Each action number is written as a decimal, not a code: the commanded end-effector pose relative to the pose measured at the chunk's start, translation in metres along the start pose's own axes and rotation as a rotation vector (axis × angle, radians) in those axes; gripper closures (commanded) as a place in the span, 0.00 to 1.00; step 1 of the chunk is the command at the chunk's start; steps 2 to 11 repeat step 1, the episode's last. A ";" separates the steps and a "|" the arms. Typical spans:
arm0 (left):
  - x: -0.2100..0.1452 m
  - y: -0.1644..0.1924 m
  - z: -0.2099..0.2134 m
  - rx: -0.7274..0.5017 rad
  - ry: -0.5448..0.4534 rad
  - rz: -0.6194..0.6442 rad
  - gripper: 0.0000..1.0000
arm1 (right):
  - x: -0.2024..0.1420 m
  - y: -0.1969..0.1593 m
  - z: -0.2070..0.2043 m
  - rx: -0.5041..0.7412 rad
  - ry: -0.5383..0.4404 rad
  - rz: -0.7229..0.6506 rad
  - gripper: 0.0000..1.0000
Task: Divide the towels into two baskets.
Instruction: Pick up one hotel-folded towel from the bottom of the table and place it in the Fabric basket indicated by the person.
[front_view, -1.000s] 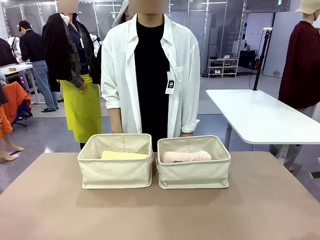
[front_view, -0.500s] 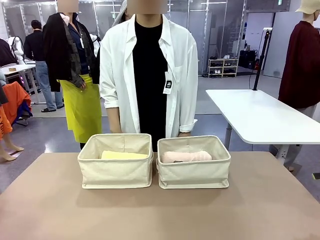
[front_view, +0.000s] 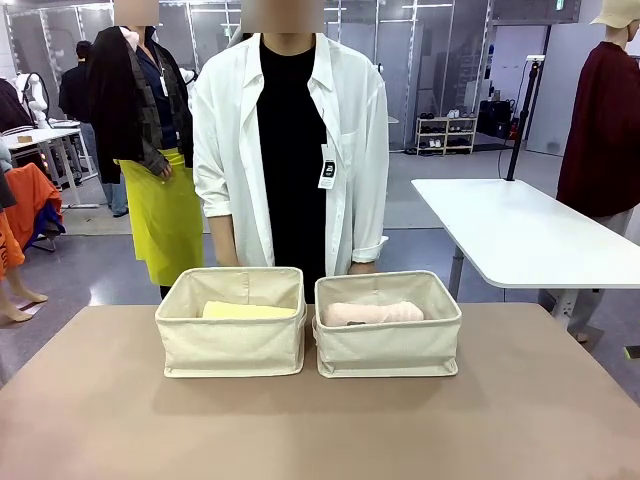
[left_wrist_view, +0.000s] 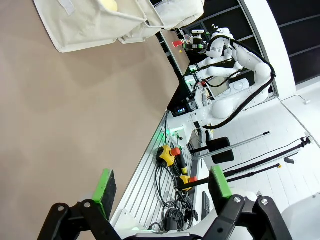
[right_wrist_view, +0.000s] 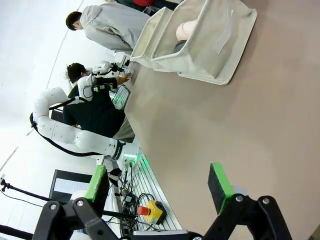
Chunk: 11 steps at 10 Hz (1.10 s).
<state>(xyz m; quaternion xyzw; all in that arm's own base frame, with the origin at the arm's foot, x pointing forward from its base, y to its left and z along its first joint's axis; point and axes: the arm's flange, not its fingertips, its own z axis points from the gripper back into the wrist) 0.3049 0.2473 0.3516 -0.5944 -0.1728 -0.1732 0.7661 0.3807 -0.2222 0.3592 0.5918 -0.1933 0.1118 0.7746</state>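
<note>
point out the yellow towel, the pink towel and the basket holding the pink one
yellow towel (front_view: 247, 311), front view, middle of its top side
pink towel (front_view: 373, 313), front view, middle of the roll
right basket (front_view: 388, 349), front view, bare front wall

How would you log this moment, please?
left gripper open | right gripper open | yellow towel in left basket | pink towel in right basket

Left gripper: above the table, well apart from the left basket ahead of it.
Right gripper: above the table, right basket far ahead.
Baskets: side by side, a towel in the left, a towel in the right.
Person: behind the baskets.
</note>
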 end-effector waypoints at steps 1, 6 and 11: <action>-0.004 -0.004 0.000 -0.001 -0.004 -0.004 0.05 | -0.002 0.006 -0.003 -0.006 -0.021 0.011 0.00; -0.004 -0.004 0.000 -0.001 -0.004 -0.004 0.05 | -0.002 0.006 -0.003 -0.006 -0.021 0.011 0.00; -0.004 -0.004 0.000 -0.001 -0.004 -0.004 0.05 | -0.002 0.006 -0.003 -0.006 -0.021 0.011 0.00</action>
